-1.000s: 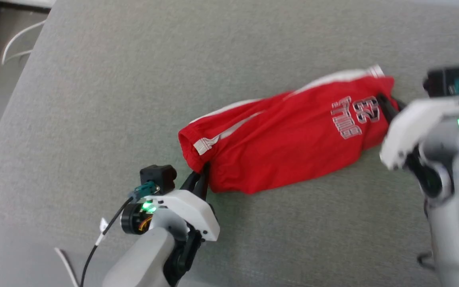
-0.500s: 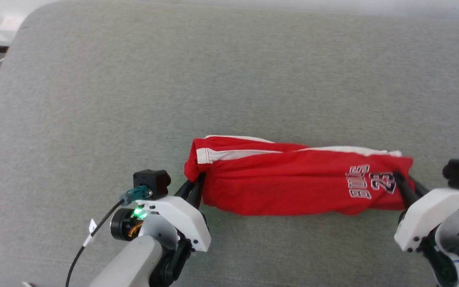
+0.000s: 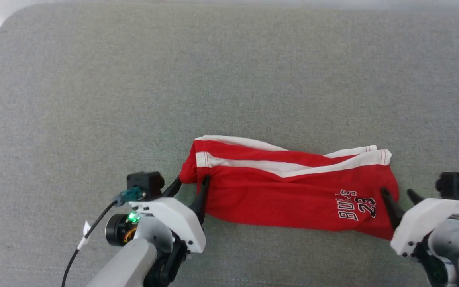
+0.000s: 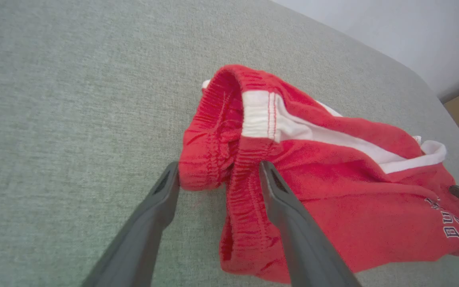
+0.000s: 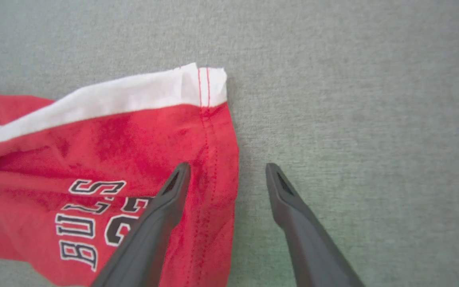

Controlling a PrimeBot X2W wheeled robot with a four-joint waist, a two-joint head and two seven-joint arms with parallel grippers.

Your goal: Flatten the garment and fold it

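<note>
The left hand (image 3: pixel 193 180) has its two dark fingers spread apart, gripping nothing. In the left wrist view the gathered waistband (image 4: pixel 229 131) of the garment (image 3: pixel 285 195) bunches up between and just beyond their tips. The right-side finger (image 4: pixel 281 199) lies over red cloth, and the other sits beside the fold over bare grey. Whether either tip actually presses the fabric is hard to judge.

The right hand (image 3: pixel 396 192) is likewise spread wide and holds nothing. In the right wrist view one finger (image 5: pixel 165 207) crosses the stitched hem (image 5: pixel 213 159) next to the white, dark-outlined lettering (image 5: pixel 90 223), while the other stands off the cloth over the surface (image 3: pixel 229 79).

The red shorts lie stretched sideways between the two hands near the front of the grey woven surface, waistband toward the left hand and leg hem toward the right. The shorts are loosely flat, with soft wrinkles and the far edge doubled over. White stripes (image 3: pixel 261 164) run along that far side and end in a white trimmed corner at the right.

A black cable (image 3: pixel 94 235) with a small white tag trails from the left wrist.
</note>
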